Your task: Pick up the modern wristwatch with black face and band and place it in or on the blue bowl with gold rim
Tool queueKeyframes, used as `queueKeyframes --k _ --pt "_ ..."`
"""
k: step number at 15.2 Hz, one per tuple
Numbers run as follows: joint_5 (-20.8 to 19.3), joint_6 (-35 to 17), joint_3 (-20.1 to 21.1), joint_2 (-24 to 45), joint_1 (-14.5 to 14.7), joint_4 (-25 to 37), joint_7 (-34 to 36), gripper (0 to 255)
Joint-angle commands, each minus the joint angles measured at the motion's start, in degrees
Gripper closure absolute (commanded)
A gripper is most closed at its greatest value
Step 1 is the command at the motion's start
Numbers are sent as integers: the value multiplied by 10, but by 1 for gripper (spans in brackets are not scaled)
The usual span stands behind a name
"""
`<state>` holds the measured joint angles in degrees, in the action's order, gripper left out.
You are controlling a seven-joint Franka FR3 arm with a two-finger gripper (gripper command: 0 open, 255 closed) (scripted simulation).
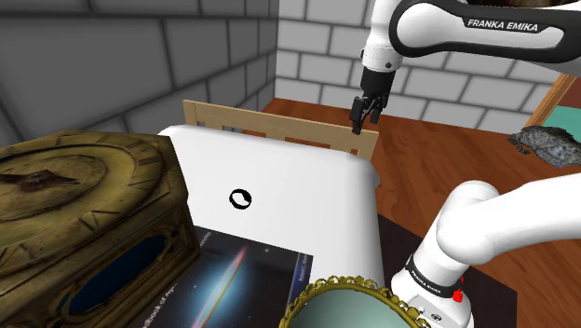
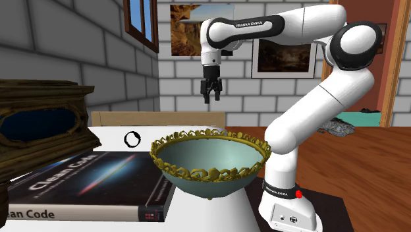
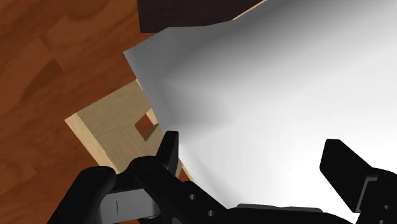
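Gripper [image 1: 365, 112] fingers apart, empty. Wristwatch [image 1: 240, 198] well below hand on white table [image 1: 307, 196], back toward bowl [image 2: 211, 157]; long axis unclear.

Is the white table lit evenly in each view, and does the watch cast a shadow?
Shoulder view: table evenly white, watch without visible shadow. Second exterior view: the same. Wrist view: beyond the open gripper, the table shades from bright white to grey across its surface.

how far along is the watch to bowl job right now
Nothing done yet: the black wristwatch lies on the white table, apart from the gold-rimmed bowl. In hand: nothing; the gripper hangs open above the table's far edge. Left: reach, grasp, lift, place.
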<state>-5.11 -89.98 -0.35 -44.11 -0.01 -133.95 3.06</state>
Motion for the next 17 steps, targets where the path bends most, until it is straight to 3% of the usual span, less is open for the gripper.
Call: queueKeyframes --k 1,10,17 --pt "0 0 0 0 0 0 0 0" --pt "59 -42 117 47 39 14 121 0" --pt "81 -77 209 120 57 61 217 0"
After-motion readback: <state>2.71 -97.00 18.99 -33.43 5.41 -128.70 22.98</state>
